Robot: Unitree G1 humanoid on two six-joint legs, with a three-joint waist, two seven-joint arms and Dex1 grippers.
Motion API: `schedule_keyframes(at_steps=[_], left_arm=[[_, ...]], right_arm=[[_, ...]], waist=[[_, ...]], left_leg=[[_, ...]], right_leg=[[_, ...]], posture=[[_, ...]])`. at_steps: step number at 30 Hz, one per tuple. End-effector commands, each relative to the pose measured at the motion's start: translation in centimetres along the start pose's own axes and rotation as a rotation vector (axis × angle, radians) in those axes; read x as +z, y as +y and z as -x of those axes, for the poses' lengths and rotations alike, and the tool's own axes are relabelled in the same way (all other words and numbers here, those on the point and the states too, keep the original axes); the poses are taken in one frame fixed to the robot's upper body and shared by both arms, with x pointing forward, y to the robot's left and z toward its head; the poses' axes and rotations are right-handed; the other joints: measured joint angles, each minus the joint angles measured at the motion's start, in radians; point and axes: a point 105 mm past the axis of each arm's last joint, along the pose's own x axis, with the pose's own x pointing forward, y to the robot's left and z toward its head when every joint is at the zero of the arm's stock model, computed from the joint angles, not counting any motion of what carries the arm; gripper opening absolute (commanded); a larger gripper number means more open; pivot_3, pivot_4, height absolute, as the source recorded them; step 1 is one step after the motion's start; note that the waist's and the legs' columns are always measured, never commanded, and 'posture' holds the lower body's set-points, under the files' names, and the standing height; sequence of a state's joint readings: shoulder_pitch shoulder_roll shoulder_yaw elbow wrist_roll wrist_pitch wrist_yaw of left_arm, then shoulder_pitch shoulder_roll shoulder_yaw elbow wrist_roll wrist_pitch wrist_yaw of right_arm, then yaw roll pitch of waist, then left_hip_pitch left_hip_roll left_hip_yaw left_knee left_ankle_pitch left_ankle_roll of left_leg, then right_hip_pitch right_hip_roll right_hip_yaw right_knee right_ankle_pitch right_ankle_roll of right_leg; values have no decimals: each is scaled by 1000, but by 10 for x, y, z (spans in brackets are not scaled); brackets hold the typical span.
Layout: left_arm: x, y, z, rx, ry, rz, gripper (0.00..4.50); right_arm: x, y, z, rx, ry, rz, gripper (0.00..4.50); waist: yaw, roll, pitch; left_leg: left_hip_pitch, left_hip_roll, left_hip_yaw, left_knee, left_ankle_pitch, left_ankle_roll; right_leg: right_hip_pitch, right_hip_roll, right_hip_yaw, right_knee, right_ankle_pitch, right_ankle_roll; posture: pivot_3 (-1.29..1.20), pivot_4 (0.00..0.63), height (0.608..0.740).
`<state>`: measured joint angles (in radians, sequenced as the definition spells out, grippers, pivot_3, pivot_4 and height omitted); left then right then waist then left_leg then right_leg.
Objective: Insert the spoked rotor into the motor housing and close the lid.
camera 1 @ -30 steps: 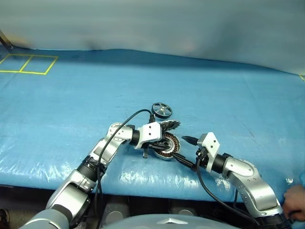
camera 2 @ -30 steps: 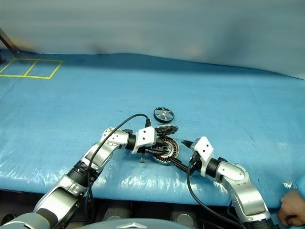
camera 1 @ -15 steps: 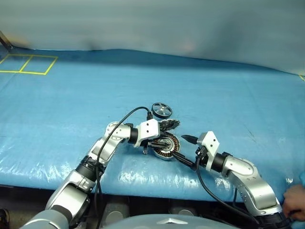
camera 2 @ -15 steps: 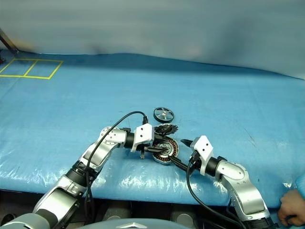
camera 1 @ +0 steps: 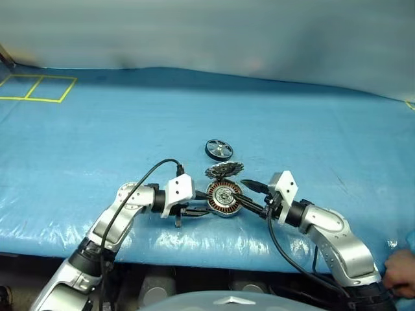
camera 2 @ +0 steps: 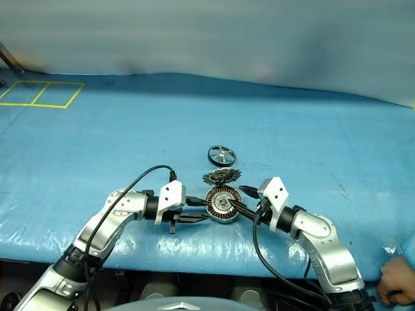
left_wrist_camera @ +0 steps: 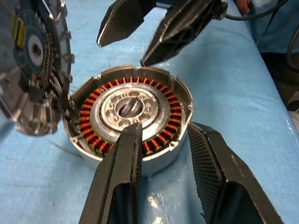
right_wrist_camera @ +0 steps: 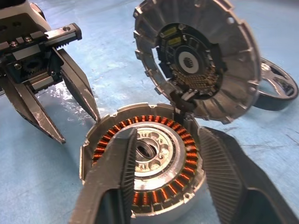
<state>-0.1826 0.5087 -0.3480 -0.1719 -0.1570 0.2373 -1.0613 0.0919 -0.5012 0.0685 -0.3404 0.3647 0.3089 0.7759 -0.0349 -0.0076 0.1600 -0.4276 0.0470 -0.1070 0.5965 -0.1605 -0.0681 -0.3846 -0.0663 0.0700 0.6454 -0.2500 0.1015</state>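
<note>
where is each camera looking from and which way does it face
Head views: high on the robot, looking forward and down at the blue table; both arms show.
Left wrist view: along the left gripper, facing the motor housing and right gripper.
Right wrist view: along the right gripper, facing the housing, raised lid, spoked rotor.
All share the housing.

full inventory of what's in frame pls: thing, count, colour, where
motor housing: 1, silver with copper windings, on the sheet between both grippers.
lid: 1, grey, toothed rim, tilted up on the housing's far edge.
spoked rotor: 1, black rim, silver spokes, lying beyond the lid.
blue sheet: 1, covers the table.
yellow tape squares: 2, far left corner.
person's hand: 1, lower right edge.
left gripper: black, open, beside the housing.
right gripper: black, straddling the housing's rim.
</note>
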Motion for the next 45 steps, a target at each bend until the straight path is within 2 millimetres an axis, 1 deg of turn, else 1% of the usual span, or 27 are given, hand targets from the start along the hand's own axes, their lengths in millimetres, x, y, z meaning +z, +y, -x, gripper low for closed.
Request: schedule_keyframes(at_steps=[1, 2, 3, 4, 5, 15, 24, 33, 38, 45], left_arm=[[6, 5, 11, 81, -17, -17, 1602], [6, 5, 12, 91, -16, -14, 1602], [5, 6, 12, 102, -19, -8, 1602], [5, 6, 13, 114, -23, 0, 1602], [4, 6, 14, 125, -25, 8, 1602], [-6, 7, 22, 206, -21, 53, 1602], [-10, 9, 23, 229, -14, 65, 1602], [-13, 10, 22, 240, -10, 70, 1602], [-14, 10, 22, 246, -9, 76, 1602], [-17, 8, 23, 252, -4, 91, 1602]], right_arm=[[11, 4, -8, 38, -24, 42, 1144], [11, 5, -9, 42, -20, 44, 890], [10, 5, -10, 48, -10, 48, 470], [8, 5, -12, 52, 7, 60, 182], [6, 6, -13, 54, 22, 74, 34], [-1, 1, -22, 63, 76, 98, 34], [-6, 10, -21, 95, 93, 86, 34], [-15, 12, -20, 105, 141, 97, 34], [-24, 10, -21, 106, 197, 146, 34], [1, 9, -25, 110, 64, 106, 34]], waist=[[1, 0, 0], [1, 0, 0], [1, 0, 0], [2, 0, 0], [2, 0, 0], [1, 0, 0], [1, 0, 0], [0, 0, 0], [0, 0, 0], [0, 0, 0]], left_leg=[[0, 0, 0, 0, 0, 0], [0, 0, 0, 0, 0, 0], [0, 0, 0, 0, 0, 0], [0, 0, 0, 0, 0, 0], [0, 0, 0, 0, 0, 0], [0, 0, 0, 0, 0, 0], [0, 0, 0, 0, 0, 0], [0, 0, 0, 0, 0, 0], [0, 0, 0, 0, 0, 0], [0, 0, 0, 0, 0, 0]], right_leg=[[0, 0, 0, 0, 0, 0], [0, 0, 0, 0, 0, 0], [0, 0, 0, 0, 0, 0], [0, 0, 0, 0, 0, 0], [0, 0, 0, 0, 0, 0], [-1, 0, 0, 0, 0, 0], [-1, 0, 0, 0, 0, 0], [-1, 0, 0, 0, 0, 0], [0, 0, 0, 0, 0, 0], [0, 0, 0, 0, 0, 0]], posture=[[0, 150, 740], [0, 150, 740], [0, 150, 740], [0, 150, 740], [0, 150, 740], [0, 150, 740], [0, 150, 740], [0, 150, 740], [0, 150, 740], [0, 150, 740]])
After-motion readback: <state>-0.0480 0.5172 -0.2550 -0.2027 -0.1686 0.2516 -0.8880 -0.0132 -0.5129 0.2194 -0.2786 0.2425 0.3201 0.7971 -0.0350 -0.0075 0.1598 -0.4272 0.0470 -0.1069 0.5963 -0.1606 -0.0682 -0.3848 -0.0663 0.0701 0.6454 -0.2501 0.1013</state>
